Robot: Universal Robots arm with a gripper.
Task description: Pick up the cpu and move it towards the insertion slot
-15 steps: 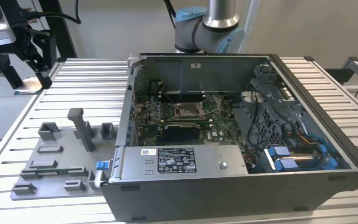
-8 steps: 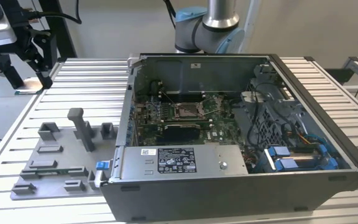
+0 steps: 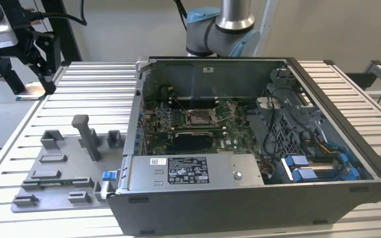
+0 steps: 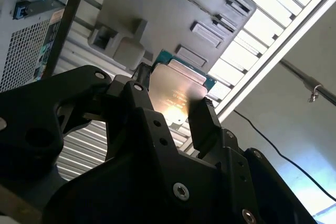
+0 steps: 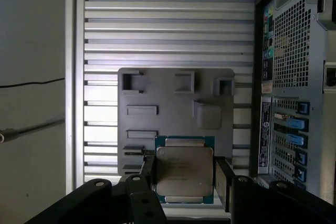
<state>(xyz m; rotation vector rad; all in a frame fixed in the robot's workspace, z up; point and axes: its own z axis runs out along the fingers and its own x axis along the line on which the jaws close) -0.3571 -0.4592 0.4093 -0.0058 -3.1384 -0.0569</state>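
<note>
Two black fingers (image 5: 223,182) of the gripper (image 5: 185,181) clamped the cpu (image 5: 185,171) by opposite edges, raised near the table's (image 3: 91,94) corner at the exterior view's left, well apart from the insertion slot (image 3: 199,117).

The cpu (image 5: 185,170) is up off the surface, a thin square chip with a silvery top and a green rim peeking out around it. It is pinched on two opposite edges between the black jaws, metal face to the first wrist view, hanging over the edge of the grey tray (image 5: 173,93). Light glares off that top in the second wrist view. Over in the exterior view, the insertion slot (image 3: 200,117) sits inside the case (image 3: 257,198) — square silver frame, brownish centre showing, well apart from the chip.
</note>
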